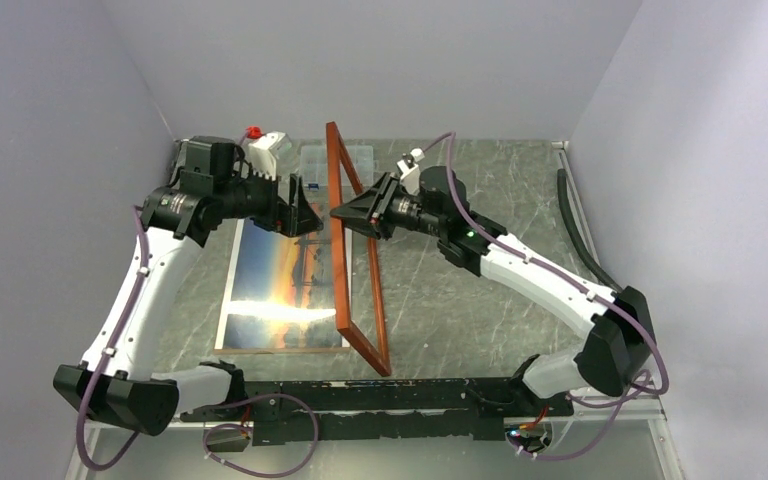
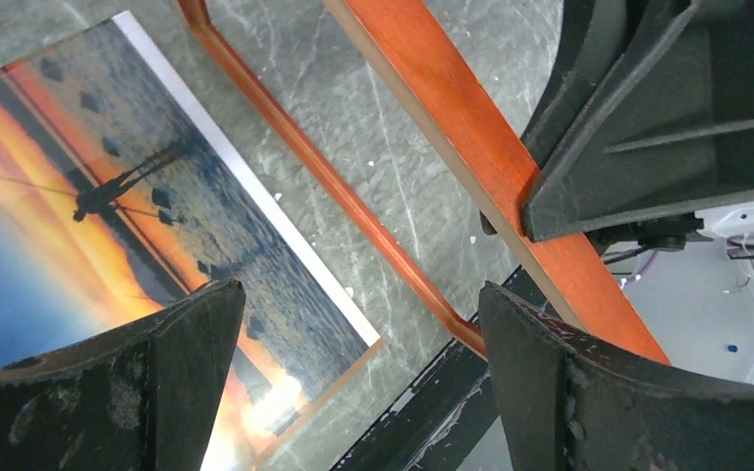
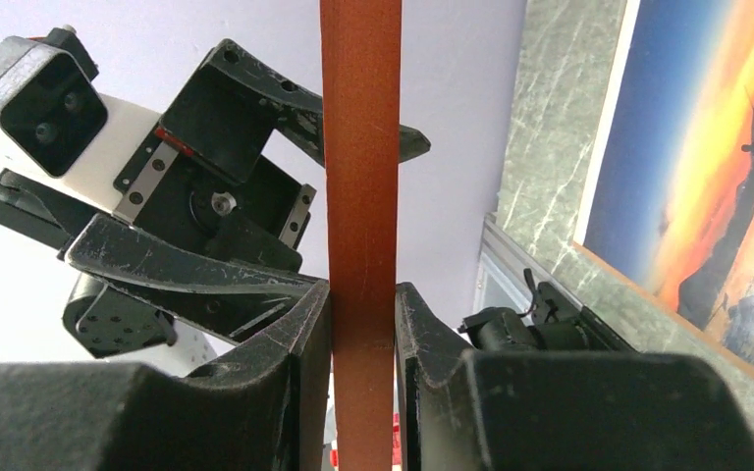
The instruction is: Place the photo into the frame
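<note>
In the centre of the top view, the right fingers (image 3: 309, 343) clamp the on-edge frame (image 1: 338, 290); the left fingers (image 2: 550, 373) gape open beside it, over the face-up photo (image 1: 280, 290) on the table (image 1: 440, 300).

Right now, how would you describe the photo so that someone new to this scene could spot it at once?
On the grey marbled table, look left of the red-orange frame that the right gripper holds up on its edge. The photo lies flat there, face up on a brown board. It alone is a glossy orange-and-blue sunset picture.
</note>
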Robot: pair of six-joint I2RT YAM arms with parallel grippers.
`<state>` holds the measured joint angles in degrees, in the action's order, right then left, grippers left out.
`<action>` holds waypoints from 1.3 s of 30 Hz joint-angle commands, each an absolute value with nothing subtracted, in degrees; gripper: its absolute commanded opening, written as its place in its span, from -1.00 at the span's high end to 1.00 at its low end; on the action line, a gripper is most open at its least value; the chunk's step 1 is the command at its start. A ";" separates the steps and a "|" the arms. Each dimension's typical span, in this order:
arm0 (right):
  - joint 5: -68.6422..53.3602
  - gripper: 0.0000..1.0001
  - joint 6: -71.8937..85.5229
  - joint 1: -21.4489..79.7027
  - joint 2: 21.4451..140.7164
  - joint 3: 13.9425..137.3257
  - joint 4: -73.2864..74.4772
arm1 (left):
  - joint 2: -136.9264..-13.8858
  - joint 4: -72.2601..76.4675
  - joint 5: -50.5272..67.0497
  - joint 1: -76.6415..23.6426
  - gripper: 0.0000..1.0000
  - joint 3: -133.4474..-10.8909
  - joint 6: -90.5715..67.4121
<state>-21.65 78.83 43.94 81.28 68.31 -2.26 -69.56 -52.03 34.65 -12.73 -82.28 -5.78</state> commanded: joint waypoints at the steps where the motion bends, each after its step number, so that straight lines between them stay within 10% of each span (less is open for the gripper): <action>1: -25.75 0.88 84.02 41.52 76.49 64.81 -11.85 | -70.91 -50.75 34.83 -15.26 -0.89 -86.80 -7.82; 12: -28.89 -0.27 77.15 35.32 71.71 65.63 0.25 | -78.76 -48.58 28.15 -25.47 -0.90 -93.83 -7.74; 27: -32.93 -0.98 60.47 31.73 69.02 75.41 26.60 | -88.51 -45.97 24.31 -30.13 -0.89 -99.24 -7.00; 39: -22.99 -0.86 44.89 31.56 72.83 87.17 49.11 | -96.94 -47.84 20.14 -31.73 -0.90 -105.87 -4.83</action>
